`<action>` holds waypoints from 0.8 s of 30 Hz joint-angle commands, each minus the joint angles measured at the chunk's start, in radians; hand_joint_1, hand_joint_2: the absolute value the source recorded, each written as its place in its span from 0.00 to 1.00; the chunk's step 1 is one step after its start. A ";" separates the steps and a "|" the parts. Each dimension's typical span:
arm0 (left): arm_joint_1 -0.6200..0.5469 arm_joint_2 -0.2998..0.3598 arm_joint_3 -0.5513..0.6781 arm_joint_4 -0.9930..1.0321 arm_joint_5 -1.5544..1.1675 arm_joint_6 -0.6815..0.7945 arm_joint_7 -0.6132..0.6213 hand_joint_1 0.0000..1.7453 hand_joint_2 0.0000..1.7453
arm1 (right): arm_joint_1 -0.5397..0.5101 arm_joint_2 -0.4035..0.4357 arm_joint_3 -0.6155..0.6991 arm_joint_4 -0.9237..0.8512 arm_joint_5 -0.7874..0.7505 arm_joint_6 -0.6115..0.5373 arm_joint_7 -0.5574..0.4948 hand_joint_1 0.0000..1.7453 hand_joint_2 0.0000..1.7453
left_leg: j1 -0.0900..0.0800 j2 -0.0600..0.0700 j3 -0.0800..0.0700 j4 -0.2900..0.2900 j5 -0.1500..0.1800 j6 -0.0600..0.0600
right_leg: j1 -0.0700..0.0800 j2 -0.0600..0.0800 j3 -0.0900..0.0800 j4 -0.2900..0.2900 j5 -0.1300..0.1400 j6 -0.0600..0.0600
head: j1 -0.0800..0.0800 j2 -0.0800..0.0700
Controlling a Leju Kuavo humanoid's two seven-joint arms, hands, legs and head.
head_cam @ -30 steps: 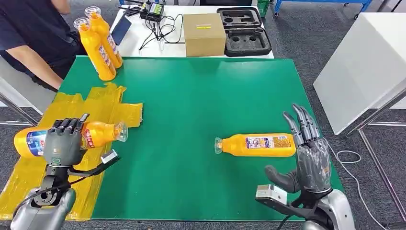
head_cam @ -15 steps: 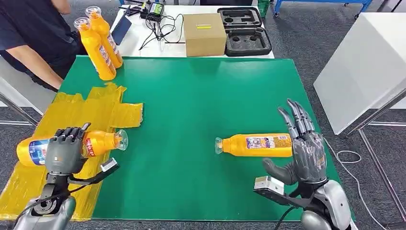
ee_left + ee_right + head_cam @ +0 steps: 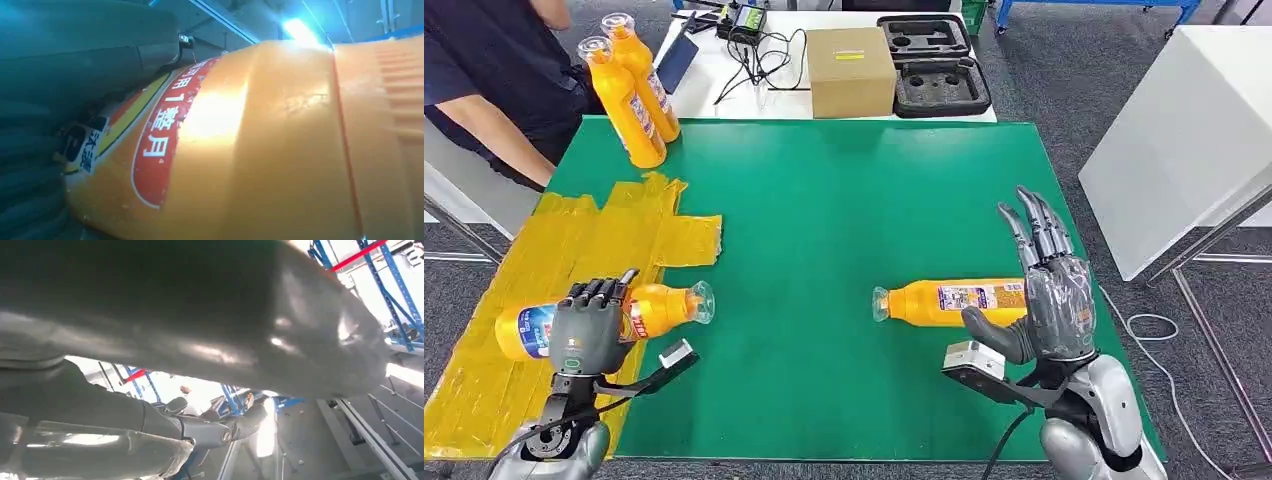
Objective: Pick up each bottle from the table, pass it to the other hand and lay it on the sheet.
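A: Count?
B: Four orange bottles. One held bottle [image 3: 639,312] in the left hand [image 3: 589,328], one lying bottle [image 3: 954,301] on the green table [image 3: 824,200], two standing bottles [image 3: 629,90] at the far left corner beside a person [image 3: 484,80]. One yellow sheet [image 3: 574,250] along the left edge.
A: Hands?
B: Left hand is wrapped around the held bottle's middle, bottle horizontal, cap toward table centre, over the sheet's near part. Can't tell if it touches the sheet. Right hand [image 3: 1049,290] is upright just at the lying bottle's base end, fingers spread and straight, thumb out toward the bottle, grasping nothing.
A: Anything unclear?
B: Right hand covers the lying bottle's base, contact not readable. Left wrist view shows the held bottle's red label [image 3: 165,135], close and blurred. Right wrist view shows the hand's own grey fingers, close up.
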 commanded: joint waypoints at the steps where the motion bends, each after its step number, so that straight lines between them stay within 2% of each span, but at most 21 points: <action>1: -0.031 -0.022 -0.035 0.085 0.000 -0.003 0.002 1.00 1.00 | -0.034 0.002 0.019 0.065 0.000 0.004 0.002 0.00 0.00 | 0.000 0.000 0.006 -0.001 -0.001 -0.002 | 0.001 -0.002 0.007 -0.002 -0.001 -0.001 | 0.000 0.000; 10: -0.042 -0.026 -0.063 0.154 0.000 -0.003 0.036 1.00 1.00 | -0.011 -0.001 0.026 0.049 0.015 0.002 0.008 0.00 0.00 | 0.000 -0.001 0.003 -0.001 0.000 -0.001 | 0.000 -0.002 0.004 -0.001 -0.001 -0.001 | 0.000 0.000; 11: -0.148 -0.021 -0.077 0.277 0.032 -0.003 0.021 1.00 1.00 | -0.025 0.032 -0.005 0.062 0.021 0.041 -0.008 0.00 0.00 | 0.000 -0.001 0.005 -0.001 -0.001 -0.002 | 0.000 -0.002 0.006 -0.002 -0.002 -0.001 | 0.000 0.000; 12: -0.059 -0.033 -0.069 0.195 0.006 -0.003 0.042 1.00 1.00 | -0.018 0.030 0.002 0.049 0.025 0.039 -0.007 0.00 0.00 | 0.000 -0.001 0.004 -0.001 -0.001 -0.001 | 0.000 -0.002 0.004 -0.002 -0.001 -0.001 | 0.000 0.000; 18: -0.029 -0.017 -0.080 0.206 0.024 -0.003 0.039 1.00 1.00 | -0.027 0.023 0.004 0.053 0.032 0.042 0.008 0.00 0.00 | 0.000 0.001 0.004 -0.001 -0.001 -0.001 | 0.000 -0.001 0.004 -0.001 -0.001 -0.001 | 0.000 0.000; 19: -0.039 -0.037 -0.070 0.231 0.000 -0.003 0.044 1.00 1.00 | -0.027 0.018 0.006 0.052 0.032 0.041 0.007 0.00 0.00 | 0.000 0.001 0.003 -0.001 -0.001 -0.001 | 0.000 -0.001 0.003 -0.001 0.000 -0.001 | 0.000 0.000; 23: -0.037 -0.031 -0.083 0.253 0.000 -0.003 0.057 1.00 1.00 | -0.021 0.008 0.011 0.048 0.031 0.034 0.008 0.00 0.00 | 0.000 0.000 0.005 -0.001 -0.001 -0.001 | 0.000 -0.001 0.005 -0.001 -0.001 -0.001 | 0.000 0.000; 24: -0.035 -0.033 -0.079 0.255 0.000 -0.003 0.056 0.95 1.00 | -0.018 0.009 0.012 0.046 0.031 0.033 0.008 0.00 0.00 | 0.000 0.000 0.002 -0.001 0.000 -0.001 | 0.000 -0.001 0.003 -0.001 0.000 0.000 | 0.000 0.000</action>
